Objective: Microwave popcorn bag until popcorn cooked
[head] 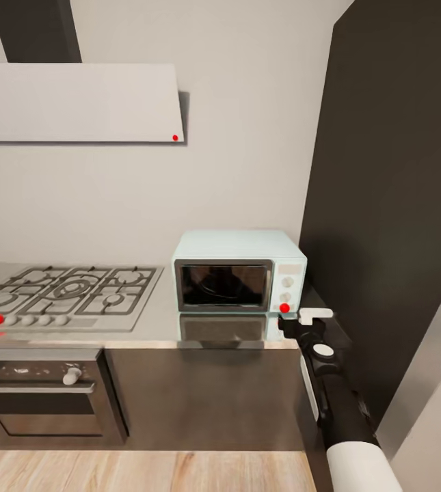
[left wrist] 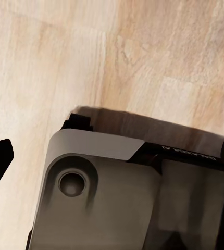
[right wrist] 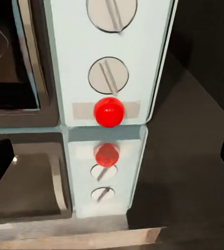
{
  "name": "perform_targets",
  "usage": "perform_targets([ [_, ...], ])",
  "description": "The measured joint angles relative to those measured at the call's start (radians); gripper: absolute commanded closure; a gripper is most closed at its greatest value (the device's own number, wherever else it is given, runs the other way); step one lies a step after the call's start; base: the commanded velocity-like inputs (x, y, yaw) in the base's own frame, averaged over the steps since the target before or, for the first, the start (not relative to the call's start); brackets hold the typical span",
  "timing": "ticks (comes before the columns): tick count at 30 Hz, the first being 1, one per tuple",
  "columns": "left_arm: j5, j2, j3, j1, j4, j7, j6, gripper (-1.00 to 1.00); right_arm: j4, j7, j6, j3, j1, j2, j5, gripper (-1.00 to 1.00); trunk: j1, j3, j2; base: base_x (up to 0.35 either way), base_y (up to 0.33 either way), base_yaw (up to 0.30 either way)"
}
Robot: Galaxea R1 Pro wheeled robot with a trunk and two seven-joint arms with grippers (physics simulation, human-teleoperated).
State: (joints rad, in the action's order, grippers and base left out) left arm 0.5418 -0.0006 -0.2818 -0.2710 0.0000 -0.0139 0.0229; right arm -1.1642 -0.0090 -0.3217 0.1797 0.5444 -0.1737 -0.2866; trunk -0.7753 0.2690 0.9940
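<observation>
The mint-blue microwave stands on the glossy grey countertop with its dark glass door shut. My right gripper hovers open just in front of the microwave's lower right corner, close to the red dot. In the right wrist view the red dot sits under two white knobs, mirrored in the countertop; the gripper has its fingertips wide apart at the picture's edges. The popcorn bag and popcorn are out of view. My left gripper is open, pointing at the floor.
A steel gas hob lies left of the microwave, above a built-in oven. A white hood hangs overhead. A tall dark cabinet walls the right side. The left wrist looks down on wood floor and the robot's base.
</observation>
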Motion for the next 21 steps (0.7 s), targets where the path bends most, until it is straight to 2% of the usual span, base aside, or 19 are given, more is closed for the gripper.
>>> perform_targets([
  [13,0.000,0.000,0.000,0.000,0.000,0.000,0.000,-1.00,0.043,0.001,0.001,0.005,0.000,0.000,0.002,-1.00,0.000,0.000,0.000,0.191,0.000,0.000],
  [21,0.000,0.002,0.000,0.000,0.000,0.000,-0.001,-1.00,0.071,0.000,-0.001,0.011,0.001,0.000,0.003,-1.00,0.000,0.000,0.000,0.033,0.000,0.000],
])
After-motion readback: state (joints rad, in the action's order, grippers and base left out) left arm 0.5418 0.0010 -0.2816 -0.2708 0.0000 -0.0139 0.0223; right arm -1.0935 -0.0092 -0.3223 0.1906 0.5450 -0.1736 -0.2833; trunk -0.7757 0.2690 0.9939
